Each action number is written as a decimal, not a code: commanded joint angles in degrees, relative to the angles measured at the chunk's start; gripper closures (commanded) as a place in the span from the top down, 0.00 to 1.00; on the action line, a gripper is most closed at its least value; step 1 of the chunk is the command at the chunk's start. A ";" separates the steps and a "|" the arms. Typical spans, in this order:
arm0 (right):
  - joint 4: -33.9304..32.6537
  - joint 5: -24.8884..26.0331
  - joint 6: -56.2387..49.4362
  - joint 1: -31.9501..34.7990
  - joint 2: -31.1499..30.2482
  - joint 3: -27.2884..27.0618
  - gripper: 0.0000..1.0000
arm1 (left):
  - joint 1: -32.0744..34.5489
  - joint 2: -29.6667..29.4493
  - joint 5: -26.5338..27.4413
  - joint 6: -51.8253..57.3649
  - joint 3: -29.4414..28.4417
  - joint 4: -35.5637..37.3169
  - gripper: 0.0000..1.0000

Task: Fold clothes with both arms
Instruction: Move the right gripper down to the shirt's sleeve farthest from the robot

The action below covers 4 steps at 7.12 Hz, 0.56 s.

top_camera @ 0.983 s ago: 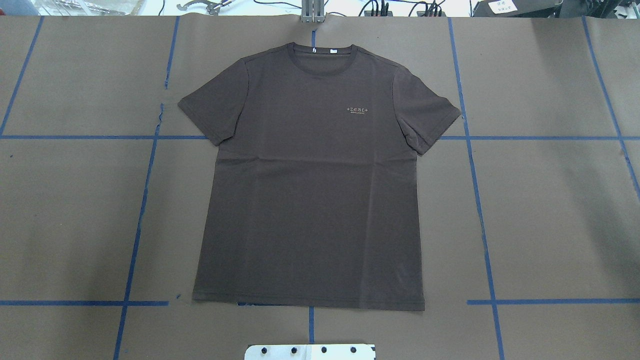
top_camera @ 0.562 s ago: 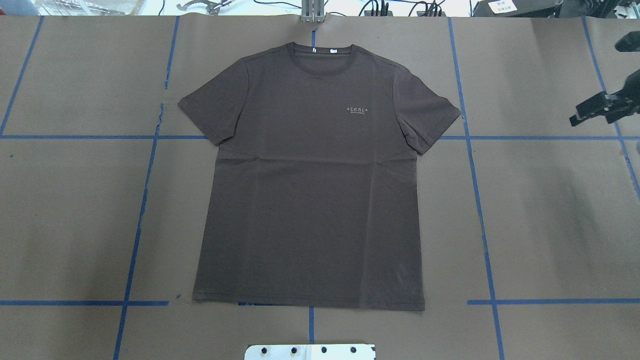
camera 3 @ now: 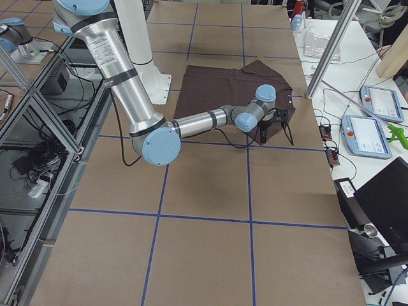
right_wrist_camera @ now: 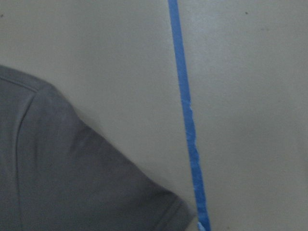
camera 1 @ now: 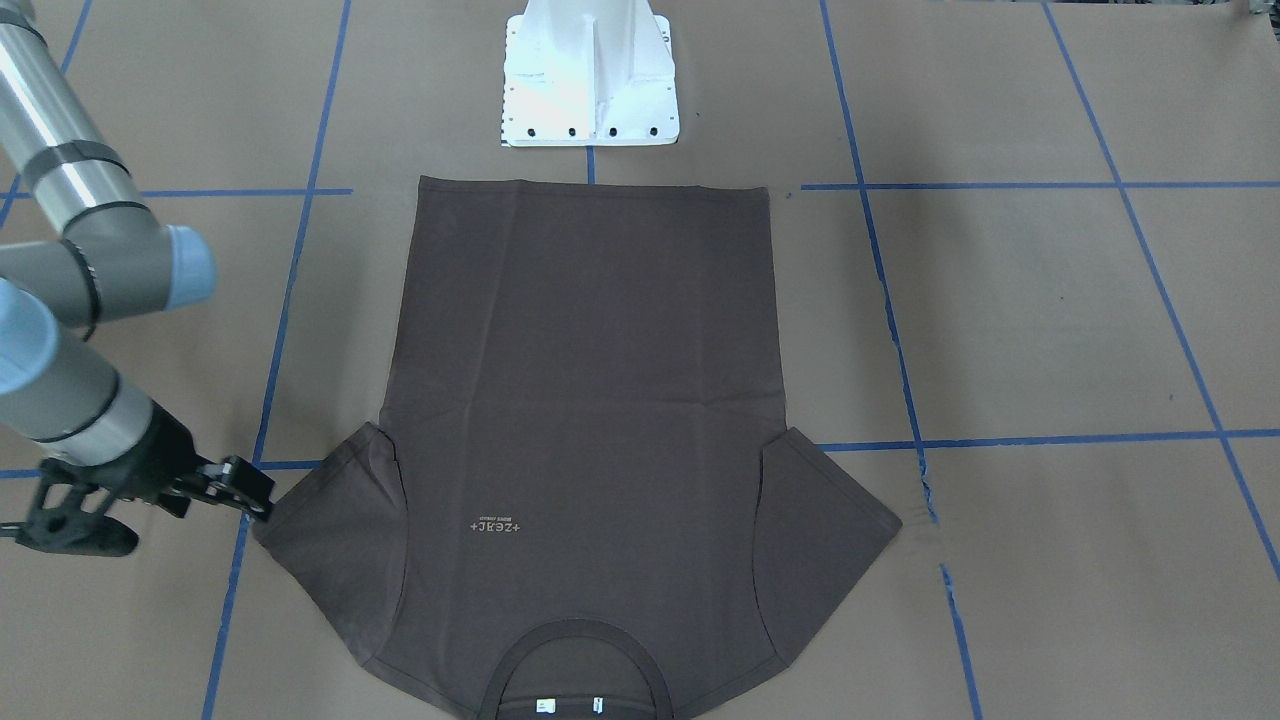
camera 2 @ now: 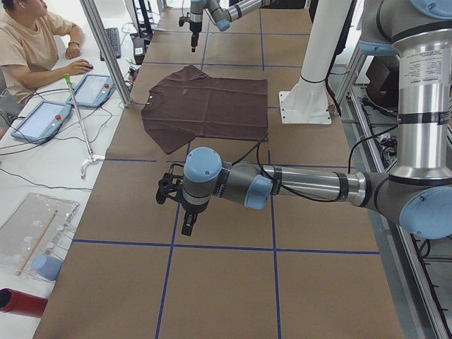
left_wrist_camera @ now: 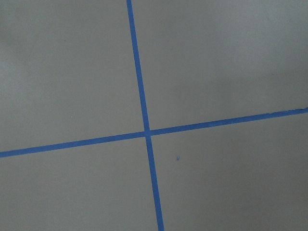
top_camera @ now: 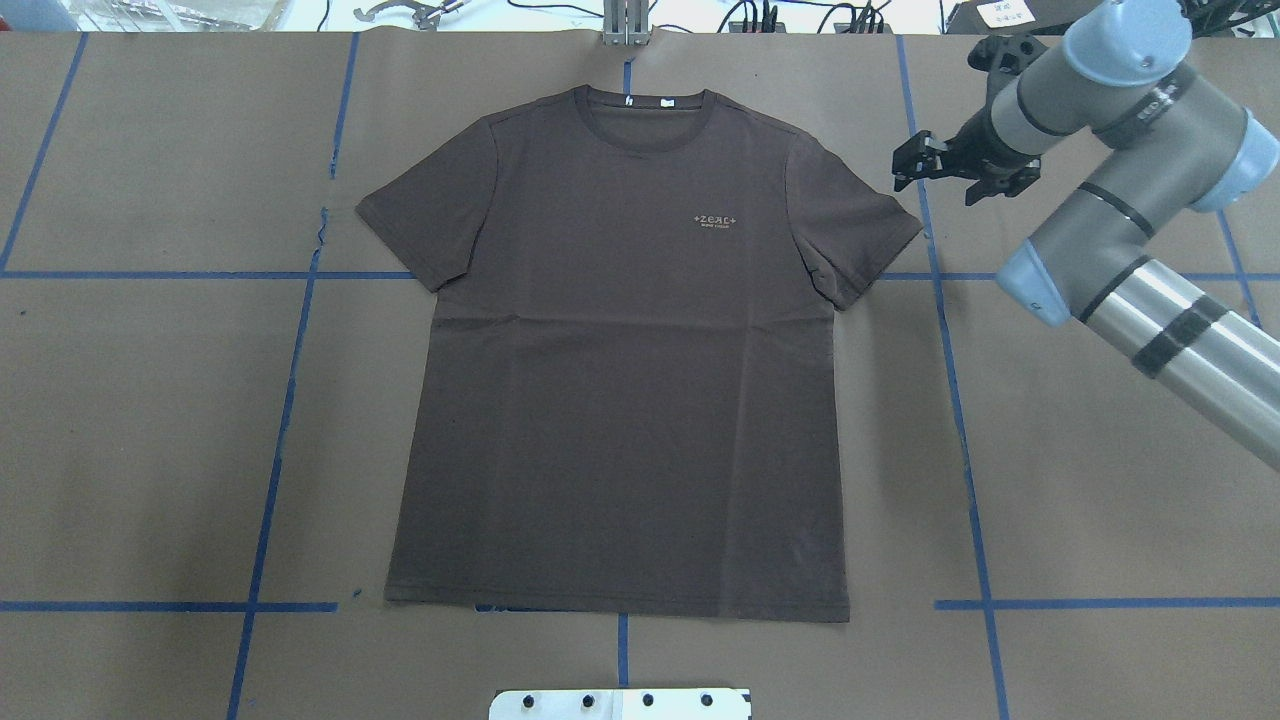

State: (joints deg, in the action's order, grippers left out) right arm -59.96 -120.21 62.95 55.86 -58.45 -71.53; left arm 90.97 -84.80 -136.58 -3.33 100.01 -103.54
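**Brown T-shirt, flat on papered table: item, edges, clearances**

Item: you have one dark brown short-sleeved T-shirt (top_camera: 620, 380) lying face up and spread at the middle of the table. Its hem is nearest the white pedestal base (camera 1: 590, 80) and its collar (top_camera: 645, 105) points away from it. The cloth is matt and smooth, with a few shallow creases across the chest. The collar is a ribbed round band, with small pale lettering (top_camera: 715, 220) below it and two small white neck labels (camera 1: 545, 705) inside.

Edges: the hem runs straight and the side seams are nearly parallel. Both sleeves are splayed outward, each with a stitched cuff.

Surface: brown paper (top_camera: 1100, 450) covers the table, marked into large squares by blue tape (top_camera: 955, 400). You can see bare paper on every side of the shirt, widest to the robot's left and right.

Right arm (top_camera: 1130, 200): silver-grey tube with light blue joint caps. The right gripper (top_camera: 905, 165) is black and sits just beside the outer corner of the right-hand sleeve (top_camera: 860, 230). You cannot tell whether it touches the cloth, but its fingers are apart.

Left arm (camera 2: 304, 185): held high over bare paper. The left gripper (camera 2: 186, 224) is well apart from the shirt, and its wrist view shows a tape crossing. How its fingers stand cannot be told
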 commanded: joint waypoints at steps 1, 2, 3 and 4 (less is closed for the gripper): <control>0.90 1.65 8.23 -1.37 4.67 6.57 0.87 | 0.00 0.07 -0.01 0.08 0.36 -0.61 1.00; 0.72 1.65 8.15 -1.28 4.32 7.37 0.81 | 0.00 0.07 -0.01 0.08 0.10 -0.61 1.00; 0.63 1.56 8.32 -1.19 4.23 7.20 0.77 | 0.00 0.07 -0.01 -0.01 0.09 -0.61 1.00; 0.72 1.39 8.50 -1.02 3.70 7.20 0.77 | 0.00 0.16 -0.01 -0.01 0.09 -0.61 1.00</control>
State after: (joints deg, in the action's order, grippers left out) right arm -59.26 -118.68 71.16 54.70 -54.35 -64.48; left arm 90.97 -84.70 -136.58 -3.31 100.15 -104.14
